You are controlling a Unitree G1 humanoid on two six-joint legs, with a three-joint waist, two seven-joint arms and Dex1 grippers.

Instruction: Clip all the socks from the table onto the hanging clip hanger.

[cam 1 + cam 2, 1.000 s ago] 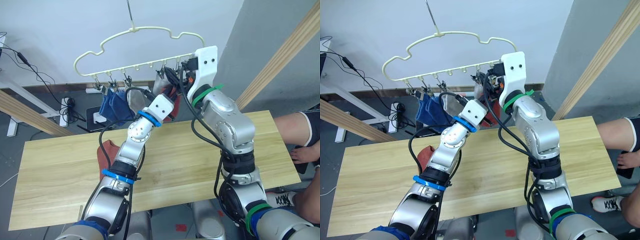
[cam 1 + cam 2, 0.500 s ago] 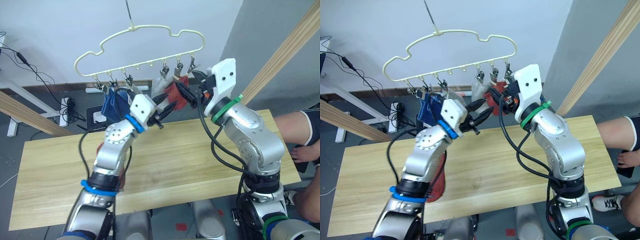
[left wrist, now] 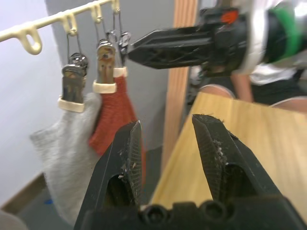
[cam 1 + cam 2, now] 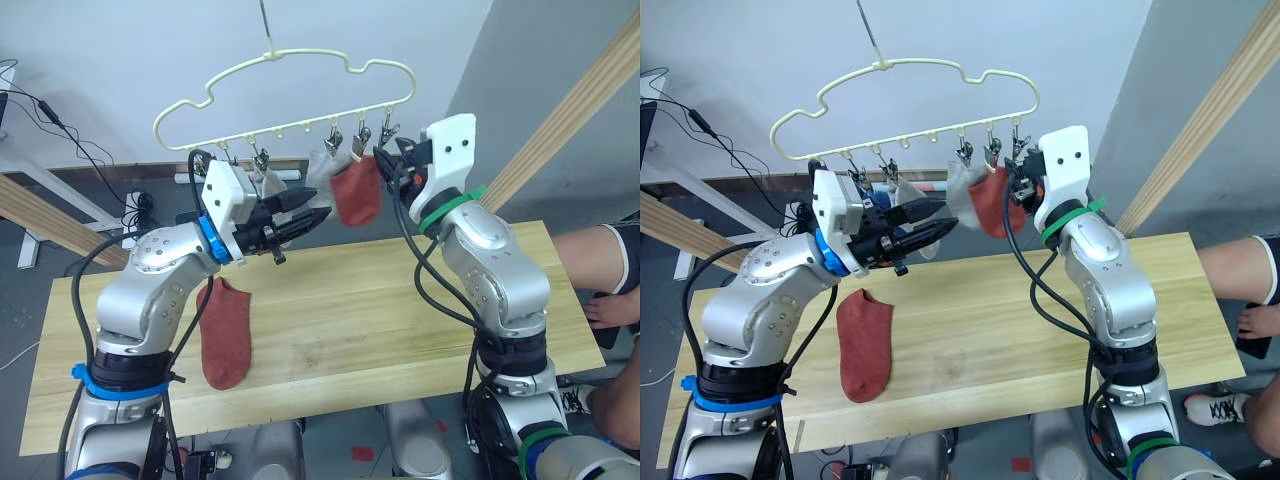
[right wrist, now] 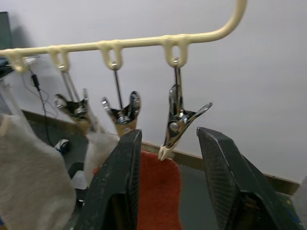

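The cream clip hanger [image 4: 290, 75] hangs above the far edge of the table [image 4: 400, 300]. Blue socks [image 4: 873, 202], light grey socks [image 4: 322, 168] and one rust-red sock [image 4: 357, 190] are clipped to it. A second rust-red sock [image 4: 225, 335] lies flat on the table at the left. My left gripper [image 4: 315, 213] is open and empty, hovering left of and below the hanging red sock. My right gripper [image 5: 168, 134] is open around the metal end clip [image 5: 178, 120], which grips the red sock's top corner, just right of the other clip that has the red sock.
Wooden frame bars slant at the right [image 4: 565, 105] and the left [image 4: 40, 220]. A person's leg [image 4: 610, 265] is beside the table's right end. Cables and a power strip [image 4: 135, 210] lie on the floor behind.
My left gripper has drawn back from the hanger, leftward and higher, now open. The rust-red sock now hangs freely from its clips. The red sock on the table has come fully into view.
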